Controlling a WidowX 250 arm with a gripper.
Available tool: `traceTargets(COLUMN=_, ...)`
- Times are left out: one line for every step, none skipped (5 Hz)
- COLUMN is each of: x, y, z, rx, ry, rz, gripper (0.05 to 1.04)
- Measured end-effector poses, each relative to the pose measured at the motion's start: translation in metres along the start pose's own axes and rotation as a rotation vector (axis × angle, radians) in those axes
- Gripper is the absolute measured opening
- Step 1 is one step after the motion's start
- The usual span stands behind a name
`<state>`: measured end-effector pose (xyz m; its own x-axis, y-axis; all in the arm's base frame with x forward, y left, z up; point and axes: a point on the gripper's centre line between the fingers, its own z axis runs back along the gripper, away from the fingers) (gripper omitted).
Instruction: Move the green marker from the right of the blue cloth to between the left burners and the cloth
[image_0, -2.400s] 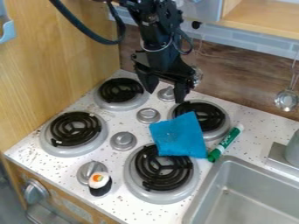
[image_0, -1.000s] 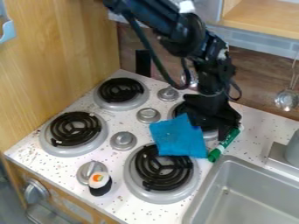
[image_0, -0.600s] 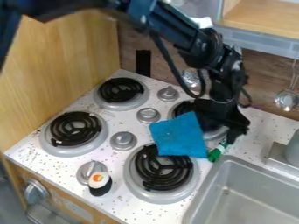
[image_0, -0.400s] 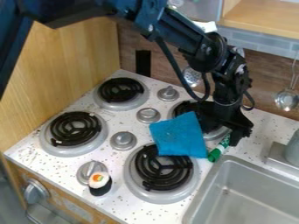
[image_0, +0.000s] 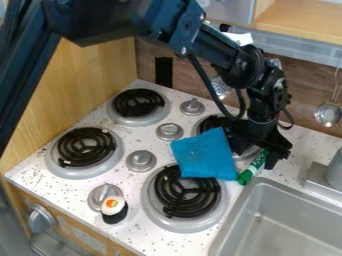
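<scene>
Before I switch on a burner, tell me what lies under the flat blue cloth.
The flat blue cloth overlaps the back part of one round black coil burner and the front part of another round burner behind it. Anything else underneath is hidden.

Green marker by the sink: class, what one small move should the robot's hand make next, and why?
Probably a slight, slow shift of the hand toward the middle of the green marker: it hangs low at the marker's upper end, hiding part of it, while the blue cloth's corner lies close to the lower end.
</scene>
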<state>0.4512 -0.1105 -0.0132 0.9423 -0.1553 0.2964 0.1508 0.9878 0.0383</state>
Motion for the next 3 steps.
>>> traceTargets(x=-0.0082, y=-0.0021, z=-0.0139, rx=-0.009, ry=0.037, rz=-0.001, gripper=0.967)
traceTargets(x=-0.0070, y=-0.0026, z=-0.0148, rx=-0.011, ry=0.027, rz=0.020, gripper=0.694)
traceTargets(x=-0.0115, y=-0.0013, z=-0.0178, rx=-0.003, ry=0.033, rz=0.050, gripper=0.409)
